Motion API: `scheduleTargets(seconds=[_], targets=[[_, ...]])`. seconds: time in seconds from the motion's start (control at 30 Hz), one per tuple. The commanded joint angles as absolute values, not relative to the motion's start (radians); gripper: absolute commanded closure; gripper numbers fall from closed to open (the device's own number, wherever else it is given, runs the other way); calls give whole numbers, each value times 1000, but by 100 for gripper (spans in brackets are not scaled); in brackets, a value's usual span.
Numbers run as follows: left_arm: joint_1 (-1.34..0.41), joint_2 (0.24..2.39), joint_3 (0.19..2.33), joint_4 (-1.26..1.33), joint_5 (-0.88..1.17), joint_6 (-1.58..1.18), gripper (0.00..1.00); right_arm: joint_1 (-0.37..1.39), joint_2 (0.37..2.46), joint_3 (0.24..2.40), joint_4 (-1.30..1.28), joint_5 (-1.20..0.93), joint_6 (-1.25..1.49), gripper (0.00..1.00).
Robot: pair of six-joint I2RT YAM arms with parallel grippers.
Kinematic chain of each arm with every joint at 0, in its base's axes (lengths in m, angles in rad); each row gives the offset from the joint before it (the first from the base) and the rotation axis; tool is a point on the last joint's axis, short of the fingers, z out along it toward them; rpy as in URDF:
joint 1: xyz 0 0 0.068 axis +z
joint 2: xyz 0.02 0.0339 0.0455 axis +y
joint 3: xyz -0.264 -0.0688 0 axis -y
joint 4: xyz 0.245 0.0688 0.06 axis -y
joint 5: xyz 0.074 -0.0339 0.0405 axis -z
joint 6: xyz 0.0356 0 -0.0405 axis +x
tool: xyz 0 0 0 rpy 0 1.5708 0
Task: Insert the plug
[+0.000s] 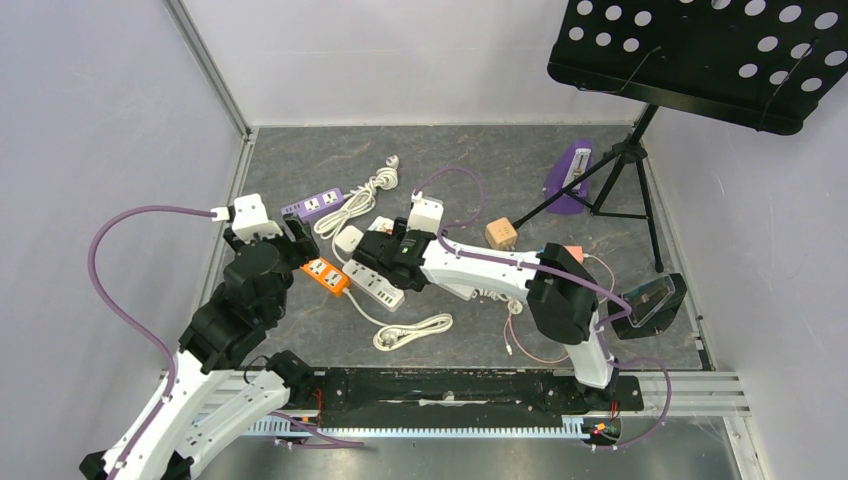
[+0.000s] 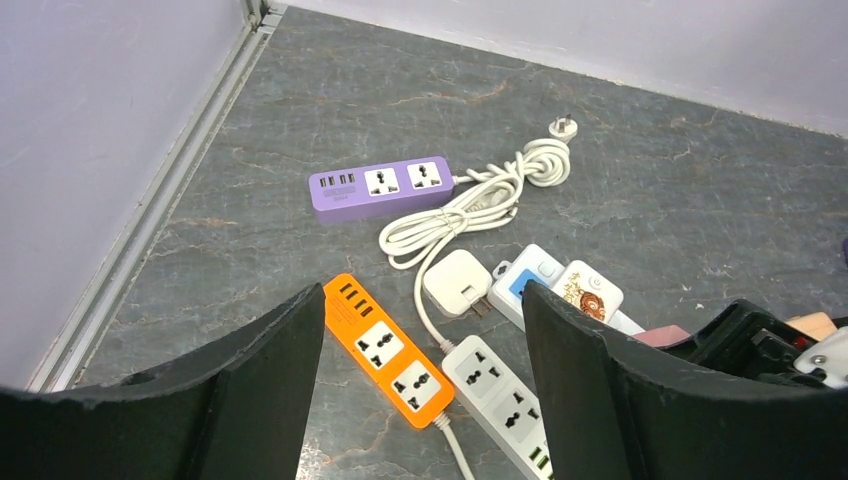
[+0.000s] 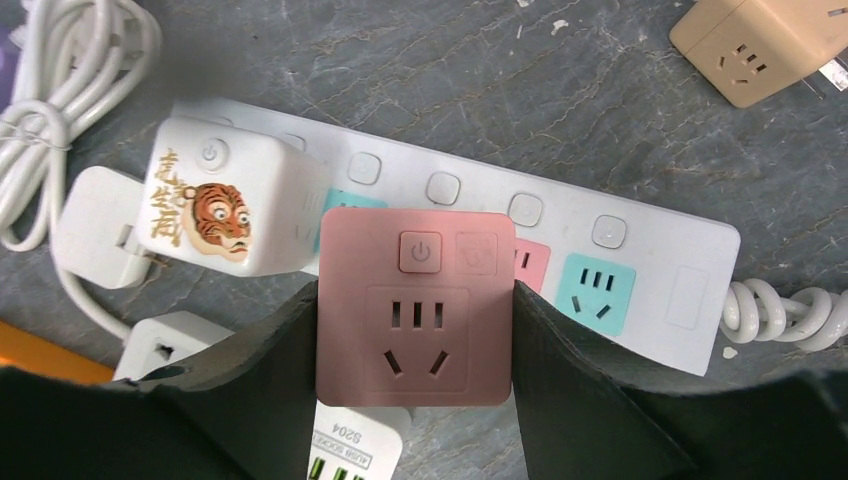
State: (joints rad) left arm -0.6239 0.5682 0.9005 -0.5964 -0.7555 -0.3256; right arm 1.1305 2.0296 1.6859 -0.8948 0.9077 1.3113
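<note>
The plug is a pink cube adapter [image 3: 415,305] with a power button and a socket face. My right gripper [image 3: 415,330] is shut on its two sides. It hangs over the long white power strip [image 3: 640,250], above the coloured sockets and beside a white tiger-print cube [image 3: 215,210] that sits on the strip. I cannot tell whether the plug's pins are seated. In the top view the right gripper [image 1: 385,250] is at mid-table. My left gripper [image 2: 425,320] is open and empty above the orange power strip [image 2: 385,350].
A purple strip [image 2: 380,185] with a coiled white cord [image 2: 470,195] lies at the back left. A white charger [image 2: 457,283] and a white strip [image 2: 495,390] lie beside the orange one. A tan cube [image 1: 500,234], purple metronome [image 1: 570,178] and music stand [image 1: 700,50] are at the right.
</note>
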Motion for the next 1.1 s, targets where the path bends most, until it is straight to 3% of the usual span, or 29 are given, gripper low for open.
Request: scheduleTargets(seconds=[0.0,1.07], targets=[[-623,576,892,-568,-777,-391,22,1134,2057,1733,-920,984,1359,100],[-622,576,851,-541,-798,-353,21,1119,2115,1739,-981,1023,1379,100]])
